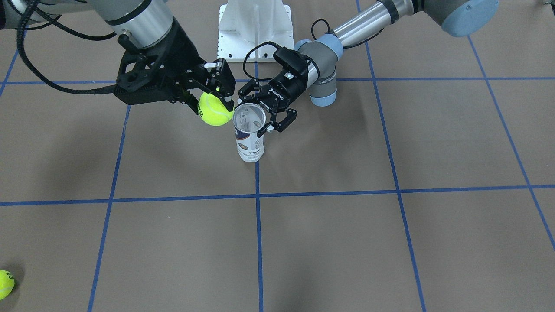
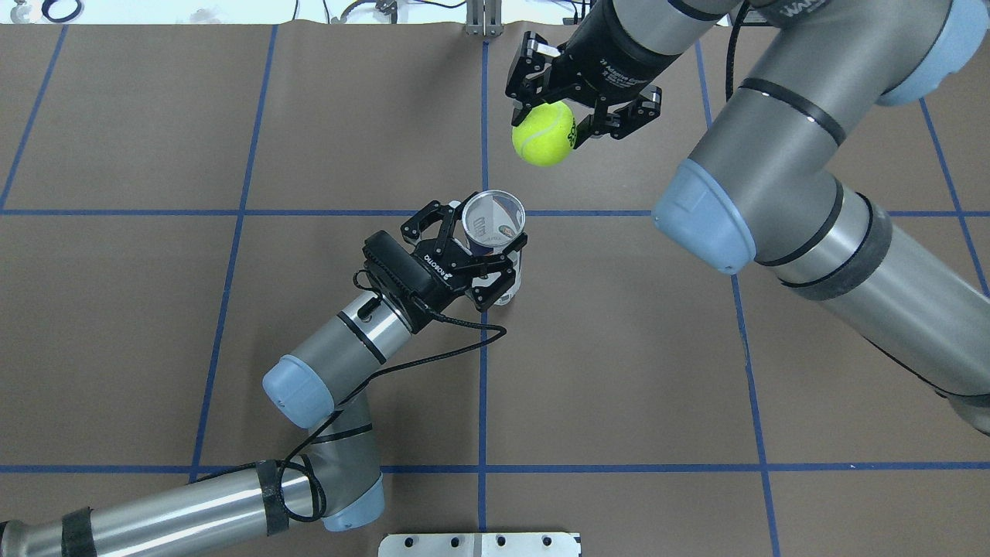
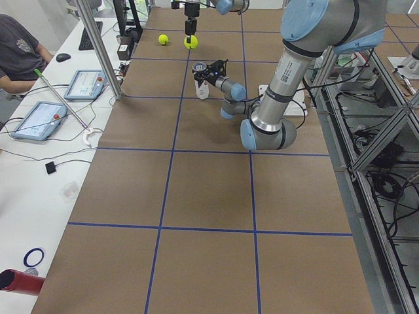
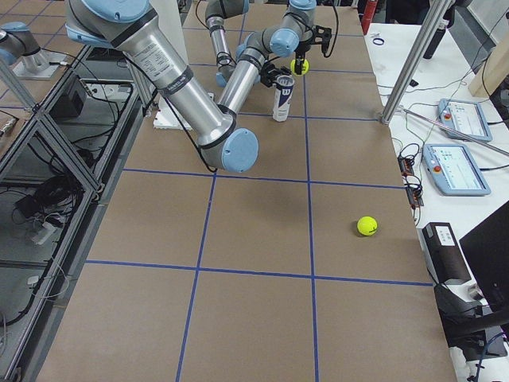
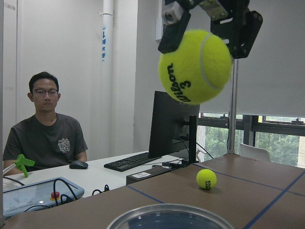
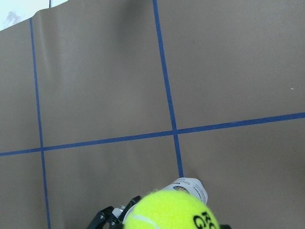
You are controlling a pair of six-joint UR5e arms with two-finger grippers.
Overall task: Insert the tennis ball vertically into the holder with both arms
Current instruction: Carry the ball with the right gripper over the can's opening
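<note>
Brown table [image 2: 116,348]: left arm [image 2: 363,340] low, clasping holder [image 1: 250,145]; right arm [image 2: 773,193] suspends tennis ball [image 2: 544,134].

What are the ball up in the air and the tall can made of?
Ball: fuzzy yellow felt, judging by its matte, hairy look and white seam.
Can: seemingly clear plastic, since you can see through its glossy wall.
Rim: looks like silver metal, bright and reflective.

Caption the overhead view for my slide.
Left end effector grips the upright can; right end effector holds a tennis ball near its opening.
</note>
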